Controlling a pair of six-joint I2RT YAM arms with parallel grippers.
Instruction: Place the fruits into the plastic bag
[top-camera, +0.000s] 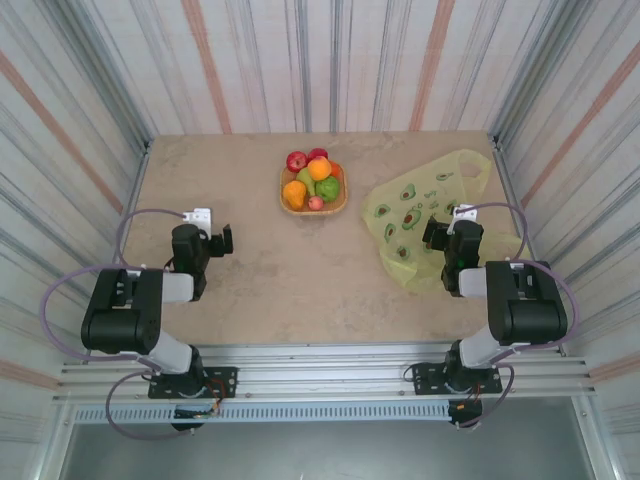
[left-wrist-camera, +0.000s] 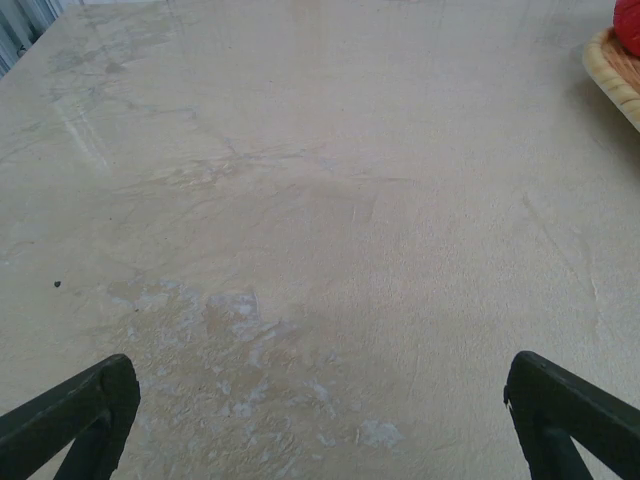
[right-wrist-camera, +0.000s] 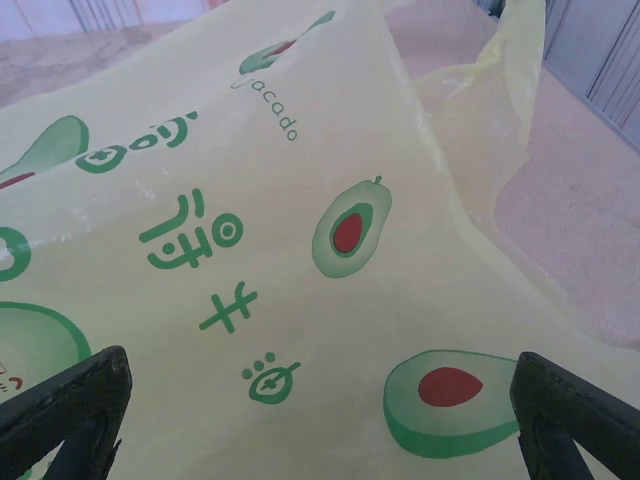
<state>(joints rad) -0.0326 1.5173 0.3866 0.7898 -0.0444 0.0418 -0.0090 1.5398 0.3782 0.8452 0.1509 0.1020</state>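
Nothing is being carried yet, so the task appears to be sitting at its opening step. The left gripper is hovering over bare table with its jaws spread wide and nothing between them. The fruits are lying piled in the tray, well ahead of it and off to its right; in the left wrist view a red one is peeking in at the far right corner. The right gripper is also gaping wide and holding nothing. It is hanging just above the bag, which is lying flat and crinkled directly beneath and ahead of its fingers, with a handle loop rising ahead to its right. The bag's mouth is looking collapsed, so the next move is probably calling for the right gripper to pinch a handle or edge and lift it open, while the left one is reaching ahead and rightward for a fruit.
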